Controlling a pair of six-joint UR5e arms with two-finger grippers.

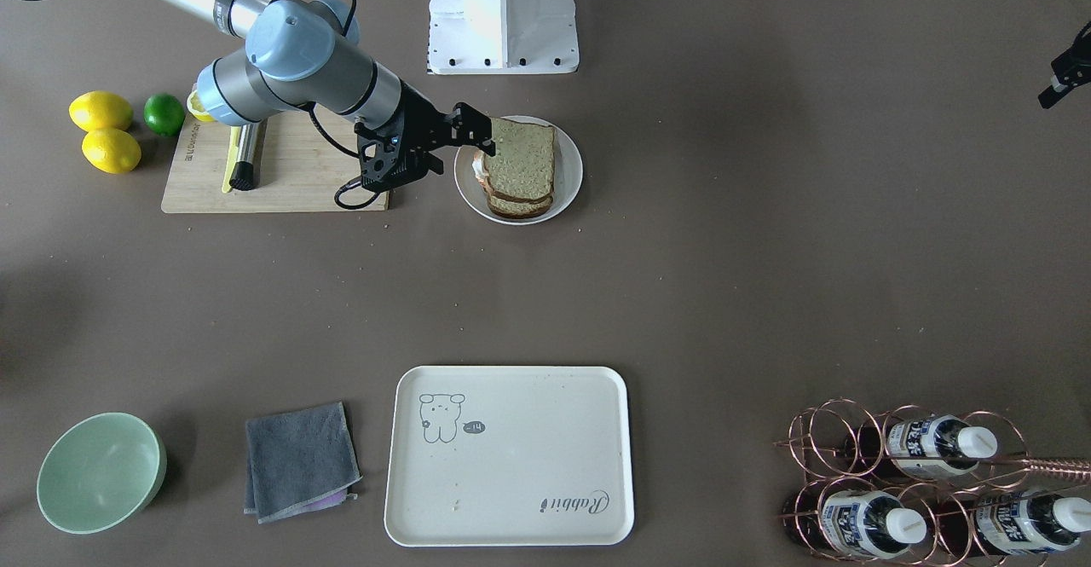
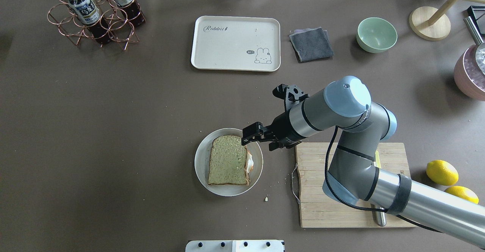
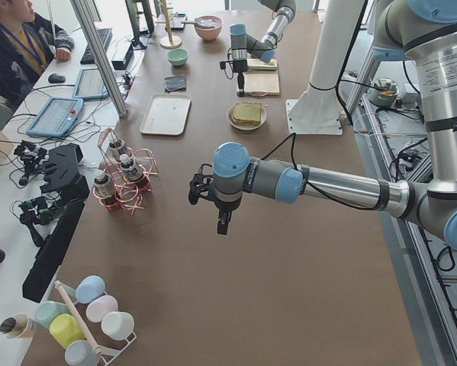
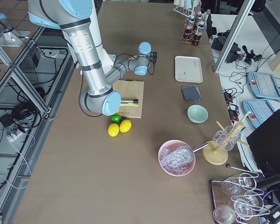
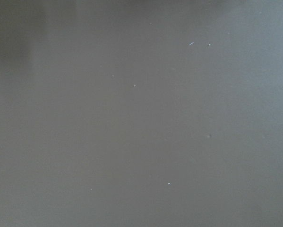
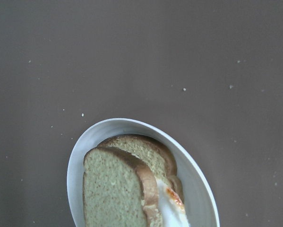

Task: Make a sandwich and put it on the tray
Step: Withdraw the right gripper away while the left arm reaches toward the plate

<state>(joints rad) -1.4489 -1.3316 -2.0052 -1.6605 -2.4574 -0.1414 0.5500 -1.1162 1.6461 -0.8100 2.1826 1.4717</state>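
The sandwich (image 1: 520, 166) lies on a round white plate (image 1: 569, 176): two speckled tan slices (image 2: 228, 160) stacked, with white egg (image 6: 172, 208) showing at one side. My right gripper (image 1: 474, 129) hovers over the plate's edge beside the cutting board, close above the top slice's corner; it looks open and holds nothing. The cream tray (image 1: 511, 482) with a rabbit drawing sits bare at the table's far side (image 2: 227, 55). Only a dark tip of my left gripper (image 1: 1055, 89) shows, far off to the side above bare table (image 3: 223, 226), and it is empty, though I cannot tell whether it is open.
A wooden cutting board (image 2: 341, 206) with a knife lies under my right arm. Two lemons (image 1: 106, 130) and a lime (image 1: 164, 113) sit beyond it. By the tray are a grey cloth (image 1: 298, 460), a green bowl (image 1: 101, 471) and a copper bottle rack (image 1: 920, 482).
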